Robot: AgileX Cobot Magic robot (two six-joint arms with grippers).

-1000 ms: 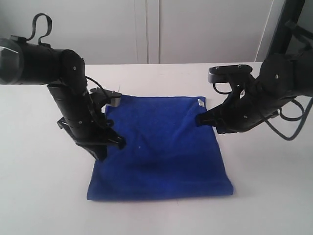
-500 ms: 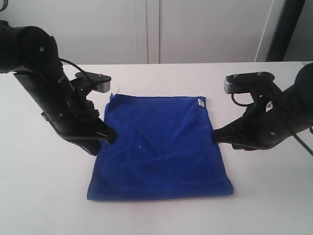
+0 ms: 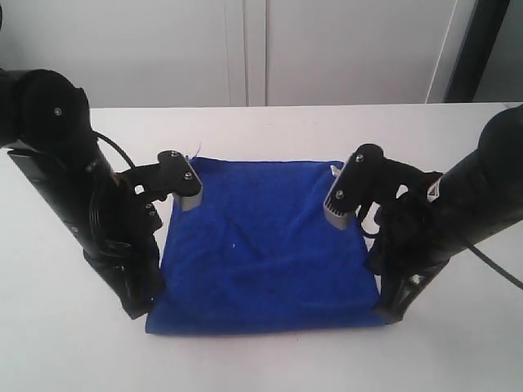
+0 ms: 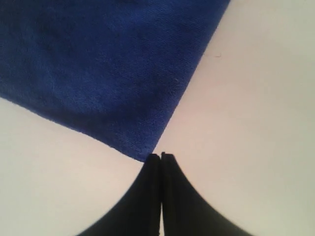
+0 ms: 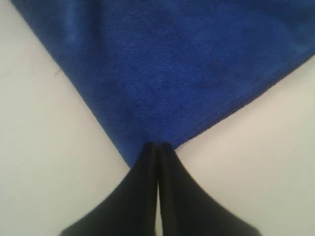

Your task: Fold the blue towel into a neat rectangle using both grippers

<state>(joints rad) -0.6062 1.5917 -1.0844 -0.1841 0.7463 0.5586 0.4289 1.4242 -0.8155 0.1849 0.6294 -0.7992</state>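
Both arms at the front corners, this fold not yet begun

The blue towel [image 3: 270, 245] lies flat on the white worktop [image 3: 65, 351] between my two arms, and its shape is almost square. The left end effector [image 4: 161, 156] is pressed together, with its tip just at one front corner; I see no cloth between its fingers. The right end effector [image 5: 157, 146] is also pressed together, with its tip over the other front corner. I judge that nothing is lifted: both corners must be pinched and carried to the far edge.
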